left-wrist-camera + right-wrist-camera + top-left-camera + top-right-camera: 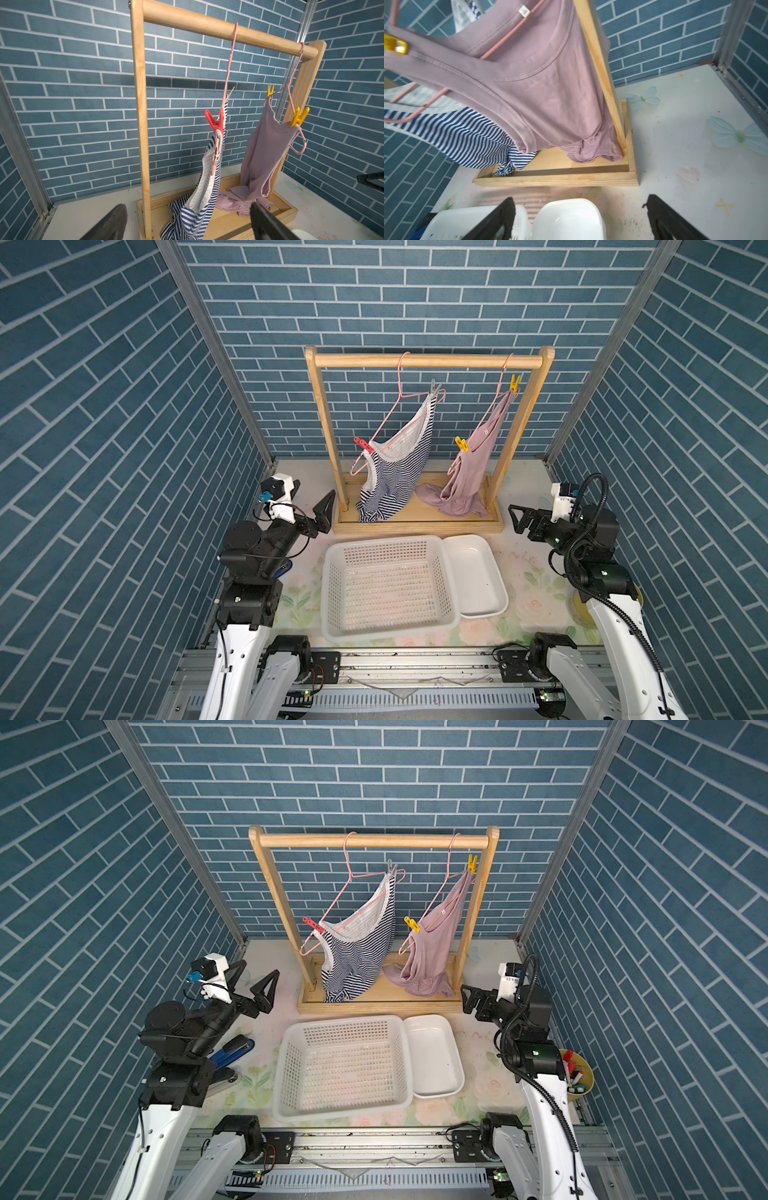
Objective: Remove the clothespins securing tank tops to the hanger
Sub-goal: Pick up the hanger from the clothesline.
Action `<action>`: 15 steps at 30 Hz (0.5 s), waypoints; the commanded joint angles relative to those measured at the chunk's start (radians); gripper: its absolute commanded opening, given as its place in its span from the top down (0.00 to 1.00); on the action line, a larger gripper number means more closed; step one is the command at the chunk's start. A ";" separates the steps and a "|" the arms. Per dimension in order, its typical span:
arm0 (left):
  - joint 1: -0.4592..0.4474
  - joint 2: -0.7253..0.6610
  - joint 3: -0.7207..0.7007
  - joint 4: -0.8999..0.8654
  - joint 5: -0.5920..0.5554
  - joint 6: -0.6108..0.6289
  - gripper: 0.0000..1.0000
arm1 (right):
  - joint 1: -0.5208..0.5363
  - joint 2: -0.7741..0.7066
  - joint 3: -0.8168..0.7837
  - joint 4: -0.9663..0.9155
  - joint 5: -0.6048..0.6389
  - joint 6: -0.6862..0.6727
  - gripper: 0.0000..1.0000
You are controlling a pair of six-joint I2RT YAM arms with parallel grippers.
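- Opening step, no peg off yet: centre frame, the red clothespin (363, 445) and grey clothespin (435, 388) are pinning the striped tank top (399, 472). The upper yellow clothespin (515, 382) and lower yellow clothespin (461, 444) are pinning the pink tank top (473, 472).
- The left gripper (257, 973) and right gripper (515, 520) are hovering wide open and empty, mid-left and mid-right.
- Next is probably reaching up and squeezing the red peg's handles.
- The neck tag (524, 11) is showing a mark too small to read.

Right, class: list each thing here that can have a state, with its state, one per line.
Grey clothespin, clipped on.
Red clothespin, clipped on.
Upper yellow clothespin, clipped on.
Lower yellow clothespin, clipped on.
Striped top, pinned, hanging tilted.
Pink top, pinned, hanging tilted.
Basket, empty.
Tray, empty.
Left gripper, jaws open, empty.
Right gripper, jaws open, empty.
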 commanded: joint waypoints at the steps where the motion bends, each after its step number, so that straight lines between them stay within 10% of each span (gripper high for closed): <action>1: 0.001 0.038 0.053 -0.034 0.068 0.046 0.06 | 0.016 -0.041 0.049 -0.032 -0.088 -0.033 0.01; 15: -0.043 0.220 0.209 -0.061 0.116 0.077 0.09 | 0.064 -0.031 0.182 -0.088 -0.330 -0.072 0.01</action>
